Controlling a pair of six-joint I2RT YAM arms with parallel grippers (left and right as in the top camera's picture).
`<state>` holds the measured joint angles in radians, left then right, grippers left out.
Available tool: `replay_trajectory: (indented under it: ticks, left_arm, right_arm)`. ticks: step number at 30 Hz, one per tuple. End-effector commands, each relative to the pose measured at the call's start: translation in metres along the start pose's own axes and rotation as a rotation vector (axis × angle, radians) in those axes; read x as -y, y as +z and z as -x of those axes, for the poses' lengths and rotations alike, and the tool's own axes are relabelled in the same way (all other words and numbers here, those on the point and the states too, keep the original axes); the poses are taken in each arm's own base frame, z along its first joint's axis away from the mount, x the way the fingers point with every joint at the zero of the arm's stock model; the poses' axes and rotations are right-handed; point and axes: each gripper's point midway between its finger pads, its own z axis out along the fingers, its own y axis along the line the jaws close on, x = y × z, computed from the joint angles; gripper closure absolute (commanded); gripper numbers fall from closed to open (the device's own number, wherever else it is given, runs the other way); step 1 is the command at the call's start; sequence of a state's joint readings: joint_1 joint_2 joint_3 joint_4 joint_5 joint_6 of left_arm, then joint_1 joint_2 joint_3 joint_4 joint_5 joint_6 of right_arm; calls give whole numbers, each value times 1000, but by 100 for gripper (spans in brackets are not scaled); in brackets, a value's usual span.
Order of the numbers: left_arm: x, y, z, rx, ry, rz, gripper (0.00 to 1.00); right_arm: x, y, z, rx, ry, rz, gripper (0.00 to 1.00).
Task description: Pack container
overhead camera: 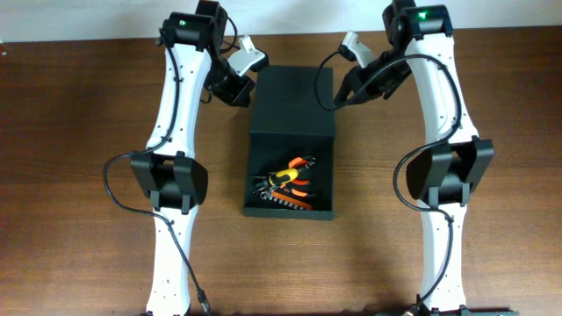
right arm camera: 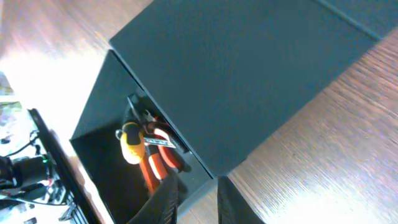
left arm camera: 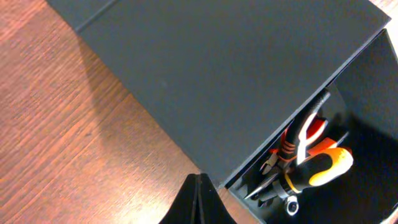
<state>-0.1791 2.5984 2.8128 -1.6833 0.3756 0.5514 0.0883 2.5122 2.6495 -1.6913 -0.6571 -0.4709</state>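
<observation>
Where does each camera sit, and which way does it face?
Overhead: above the table, looking straight down on the container, its open lid, the left arm and the right arm.
Left wrist: on the left arm, looking over the lid into the container; left gripper at the bottom edge.
Right wrist: on the right arm, viewing the lid from the other side; right gripper at the bottom.
Shared: all three show the orange-handled tools inside.
</observation>
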Motion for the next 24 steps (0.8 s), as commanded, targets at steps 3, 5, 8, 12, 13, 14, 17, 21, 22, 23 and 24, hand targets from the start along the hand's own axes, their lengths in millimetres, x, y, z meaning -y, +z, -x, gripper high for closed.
replay_trajectory:
  ticks: [3, 5, 8, 12, 13, 14, 17, 21, 22, 23, 24]
  left_arm:
    - [-27, -45, 3, 106, -61, 92, 98]
    - [-38, -47, 3, 130, -72, 102, 98]
    - [-51, -44, 3, 146, -84, 110, 98]
    - [-62, -23, 0, 127, -103, 88, 98]
    - [-63, -14, -1, 122, -107, 69, 98]
    - [-63, -7, -1, 119, -112, 49, 98]
    - [-61, 18, -3, 109, -131, -30, 98]
    - [-57, 44, -4, 108, -154, -127, 98]
    - [-56, 48, -4, 110, -159, -147, 98]
    - [-55, 54, -5, 110, -164, -165, 98]
    - [-55, 59, -5, 109, -169, -182, 98]
  right_arm:
    - [34, -47, 6, 93, 146, -197, 80]
    - [49, -56, 9, 139, 210, -217, 80]
    - [70, -63, 11, 181, 268, -232, 79]
    - [90, -51, 4, 160, 313, -223, 80]
    - [94, -45, 2, 147, 322, -218, 80]
    - [97, -39, 0, 134, 332, -211, 80]
    - [105, -22, -5, 103, 350, -190, 80]
    - [109, -8, -7, 80, 359, -172, 80]
    - [109, -6, -8, 76, 362, -170, 80]
    - [111, -3, -9, 69, 366, -167, 80]
    - [112, 1, -11, 63, 370, -161, 80]
